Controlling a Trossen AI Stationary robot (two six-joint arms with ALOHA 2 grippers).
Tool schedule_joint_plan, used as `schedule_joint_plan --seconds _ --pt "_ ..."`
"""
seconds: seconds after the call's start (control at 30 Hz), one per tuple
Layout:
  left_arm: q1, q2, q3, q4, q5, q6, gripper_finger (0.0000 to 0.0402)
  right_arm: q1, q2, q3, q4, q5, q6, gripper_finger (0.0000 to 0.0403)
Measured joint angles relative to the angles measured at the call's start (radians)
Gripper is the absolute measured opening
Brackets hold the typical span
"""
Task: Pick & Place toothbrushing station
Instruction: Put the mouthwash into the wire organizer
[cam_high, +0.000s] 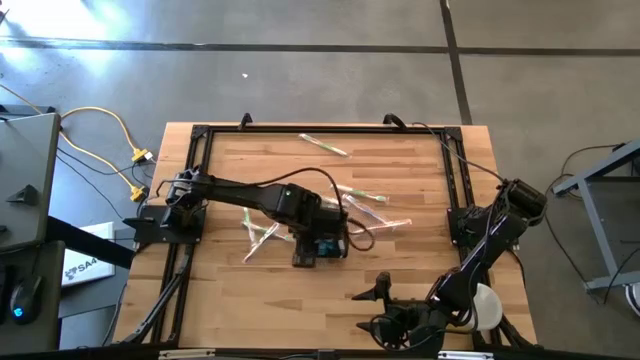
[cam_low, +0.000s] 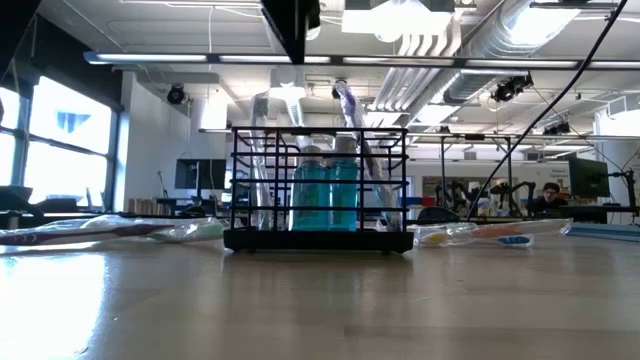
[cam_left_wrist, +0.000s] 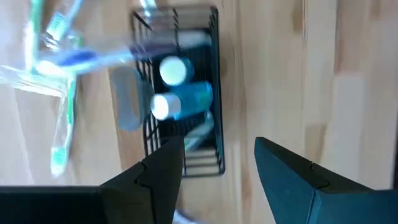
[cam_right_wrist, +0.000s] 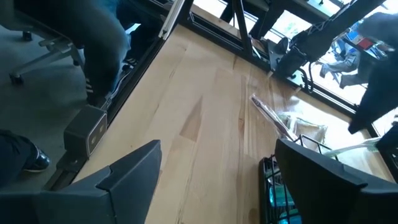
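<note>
The toothbrushing station is a small black wire caddy that stands on its base on the wooden table, near the middle. In it stand two blue bottles with white caps and a few toothbrushes. My left gripper hangs open above the caddy's one end, pointing steeply down, with nothing held between its fingers. In the high view the left arm's hand covers part of the caddy. My right gripper waits open above the table's near right part, with nothing between its fingers.
Loose toothbrushes in clear wrappers lie around the caddy: to its left, to its right and near the far edge. A white round thing sits by the right arm. A black frame runs along the table's edges.
</note>
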Motion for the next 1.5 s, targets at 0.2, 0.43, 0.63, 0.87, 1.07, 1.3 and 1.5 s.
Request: schedule_joint_plan --seconds 0.2,0.43,0.63,0.87,1.07,1.3,1.5 --pt "0.001 0.0 -0.102 0.043 -0.05 0.072 0.0191 0.0 0.0 0.0 -0.003 -0.006 0.021 0.0309" --pt "0.002 0.0 -0.147 0.091 -0.153 0.096 0.0145 0.002 0.0 0.0 -0.006 -0.006 0.022 0.0309" --pt "0.002 0.0 -0.182 0.195 -0.177 0.142 0.0021 0.002 0.0 0.0 -0.019 -0.005 0.025 0.0309" --pt "0.002 0.0 -0.23 0.259 -0.217 0.152 0.0002 0.002 0.0 0.0 -0.032 -0.004 0.026 0.0309" --pt "0.002 0.001 -0.265 0.284 -0.26 0.152 0.0001 0.002 0.0 0.0 -0.034 -0.004 0.026 0.0309" --pt "0.002 0.001 -0.268 0.286 -0.261 0.152 0.0 0.002 0.0 0.0 -0.034 -0.004 0.026 0.0309" --pt "0.002 0.001 -0.268 0.286 -0.261 0.152 0.0 0.002 0.0 0.0 -0.033 -0.004 0.026 0.0309"
